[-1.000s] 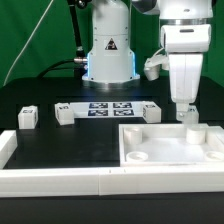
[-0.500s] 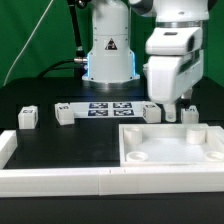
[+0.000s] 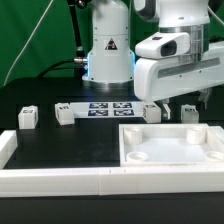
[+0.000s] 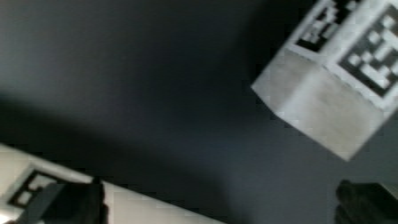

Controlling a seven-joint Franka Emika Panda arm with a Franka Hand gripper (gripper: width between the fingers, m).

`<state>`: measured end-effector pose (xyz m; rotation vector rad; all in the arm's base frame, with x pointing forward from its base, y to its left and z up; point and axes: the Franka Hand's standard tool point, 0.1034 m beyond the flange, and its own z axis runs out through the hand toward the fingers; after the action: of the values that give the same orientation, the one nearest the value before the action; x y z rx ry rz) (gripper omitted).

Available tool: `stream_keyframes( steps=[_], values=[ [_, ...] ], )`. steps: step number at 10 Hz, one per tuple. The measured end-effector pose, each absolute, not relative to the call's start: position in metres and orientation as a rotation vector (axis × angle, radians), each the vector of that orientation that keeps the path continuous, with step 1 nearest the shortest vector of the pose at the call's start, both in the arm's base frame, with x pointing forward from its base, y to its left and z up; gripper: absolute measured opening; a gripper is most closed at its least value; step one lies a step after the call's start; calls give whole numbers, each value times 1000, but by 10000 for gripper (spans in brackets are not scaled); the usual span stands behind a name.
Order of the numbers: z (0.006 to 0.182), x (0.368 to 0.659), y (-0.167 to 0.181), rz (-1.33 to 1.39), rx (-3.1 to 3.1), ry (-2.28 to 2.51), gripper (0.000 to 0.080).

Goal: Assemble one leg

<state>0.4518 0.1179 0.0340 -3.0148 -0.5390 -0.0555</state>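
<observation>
Your claw (image 4: 217, 198) is hovering w/ fingers apart, gripping nothing, just above small white plastic leg block (image 3: 190, 113) sitting on black worktop (image 3: 60, 140) by big white square tray (image 3: 170, 128).

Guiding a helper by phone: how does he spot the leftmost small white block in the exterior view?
Find the marker board on the black table. Two small white blocks stand on the exterior view's left of it; the wanted leg is the outer one, standing alone, its neighbour close beside the board.
</observation>
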Motion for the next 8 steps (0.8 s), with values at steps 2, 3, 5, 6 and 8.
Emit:
stream_keyframes(
  steps=[2, 3, 5, 6, 8],
  values=[
    [34, 451, 121, -41, -3039, -259, 649],
    [34, 449, 127, -28, -3041, -73, 649],
    [32, 445, 134, -4, -3024, 194, 649],
    [31, 445, 134, 5, -3011, 284, 649],
    [30, 443, 134, 28, -3010, 295, 649]
  ],
)
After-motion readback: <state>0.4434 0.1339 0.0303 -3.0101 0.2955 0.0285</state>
